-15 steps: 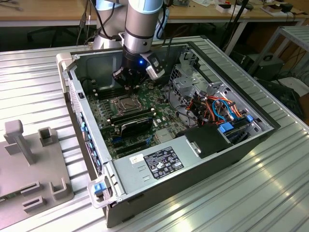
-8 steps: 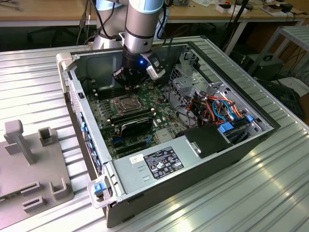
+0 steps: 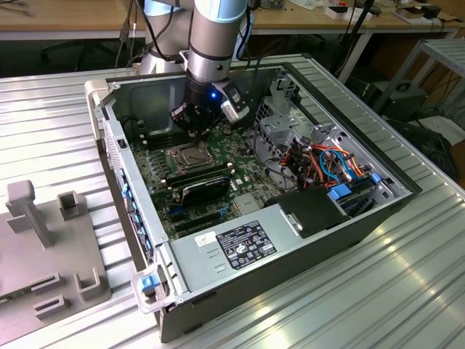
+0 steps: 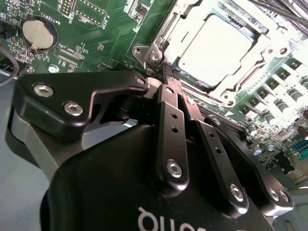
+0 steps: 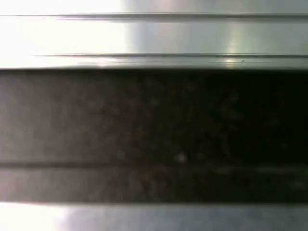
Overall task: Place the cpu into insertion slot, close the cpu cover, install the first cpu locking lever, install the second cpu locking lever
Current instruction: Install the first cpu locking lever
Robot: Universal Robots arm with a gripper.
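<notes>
The cpu (image 4: 217,47) lies flat in the insertion slot (image 4: 159,36), its silver top bright. The cpu cover (image 4: 262,45) rests down around it as a metal frame. In the exterior view the slot (image 3: 182,155) sits on the green motherboard inside the open computer case. My gripper (image 4: 171,72) has its black fingers pressed together, tips right at the socket's corner edge; I cannot tell whether they touch a lever there. In the exterior view the gripper (image 3: 190,135) hangs just above the socket's far side.
A coin battery (image 4: 39,32) sits on the board near the gripper. A black fan shroud (image 3: 207,185), the power supply (image 3: 240,243) and a cable bundle (image 3: 327,163) crowd the case. A grey fixture (image 3: 43,247) stands at the exterior view's left.
</notes>
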